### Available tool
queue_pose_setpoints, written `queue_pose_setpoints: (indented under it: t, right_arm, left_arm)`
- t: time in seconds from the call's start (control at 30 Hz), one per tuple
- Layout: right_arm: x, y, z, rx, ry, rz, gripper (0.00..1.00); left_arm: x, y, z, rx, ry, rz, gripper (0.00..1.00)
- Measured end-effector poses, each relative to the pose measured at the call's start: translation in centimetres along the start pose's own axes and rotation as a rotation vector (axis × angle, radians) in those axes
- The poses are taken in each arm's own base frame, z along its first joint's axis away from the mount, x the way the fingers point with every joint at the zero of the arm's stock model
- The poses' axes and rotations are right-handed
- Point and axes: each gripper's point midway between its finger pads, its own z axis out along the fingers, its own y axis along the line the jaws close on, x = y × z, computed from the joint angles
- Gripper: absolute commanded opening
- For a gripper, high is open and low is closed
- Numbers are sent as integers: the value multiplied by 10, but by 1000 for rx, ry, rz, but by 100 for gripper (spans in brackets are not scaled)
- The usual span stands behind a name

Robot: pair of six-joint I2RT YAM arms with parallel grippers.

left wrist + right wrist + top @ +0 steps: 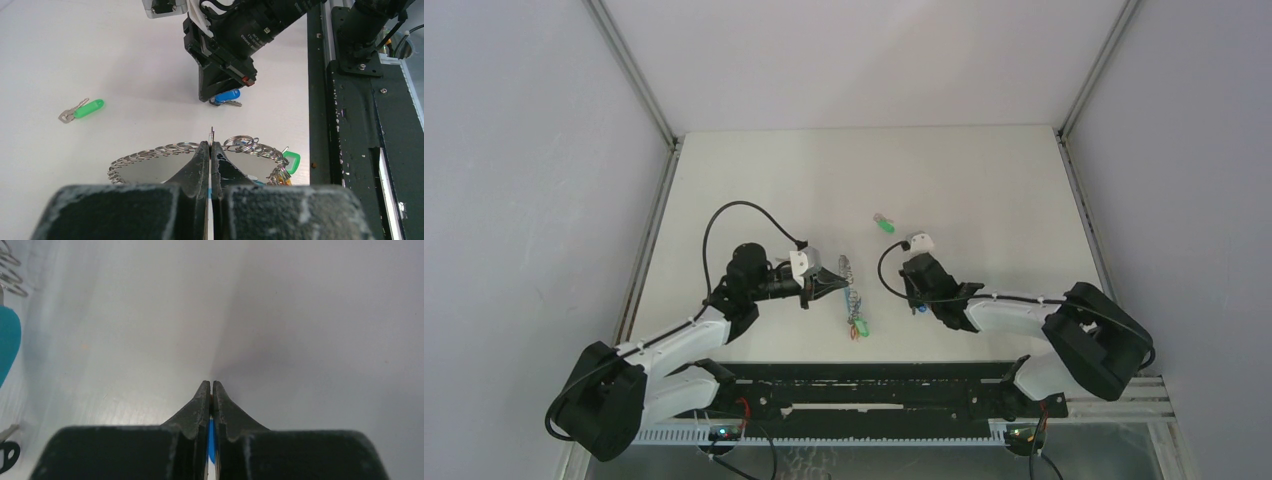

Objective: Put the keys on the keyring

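Observation:
The keyring (pixel 852 298) is held up above the white table, a wire loop strung with many small split rings, with coloured tags at its near end. My left gripper (pixel 830 288) is shut on its wire; in the left wrist view the jaws (pixel 210 145) pinch the thin wire, with rings (pixel 150 152) to both sides and a green tag (pixel 292 161). My right gripper (pixel 918 302) is shut but empty by the blue key (pixel 227 96), low at the table; blue shows between its fingers (pixel 210 385). The green key (pixel 884 222) lies loose farther back. The orange-yellow key is not clearly visible.
The black rail (pixel 874 385) with the arm bases runs along the near edge, close in front of the keyring (pixel 350 125). The turquoise sleeve (pixel 7 345) shows at the left edge of the right wrist view. Grey walls enclose the table.

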Motion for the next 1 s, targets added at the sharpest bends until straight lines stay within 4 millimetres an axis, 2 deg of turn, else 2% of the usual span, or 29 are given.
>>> queue_pose_setpoints:
  t: [0.33,0.5,0.6,0.67,0.77,0.87,1.0]
  right_arm:
    - [-16,0,27,0,-264,61,0]
    - [-21,3,33,-2,-335,63,1]
    - [-22,5,34,-7,-350,61,11]
    - [-23,5,33,-9,-354,59,23]
    - [-27,6,25,-21,-355,52,40]
    - [-40,10,7,-59,-381,55,45]
    - [-68,18,-26,-176,-449,35,48]
  left_arm:
    - [2,0,0,0,4,-4,0]
    - [1,1,0,0,3,-3,0]
    - [1,1,0,-1,3,-3,0]
    - [1,1,0,-2,3,-3,0]
    - [1,2,0,-10,3,-4,0]
    - [1,4,0,-18,4,-7,0]
    - [1,4,0,-20,4,-8,0]
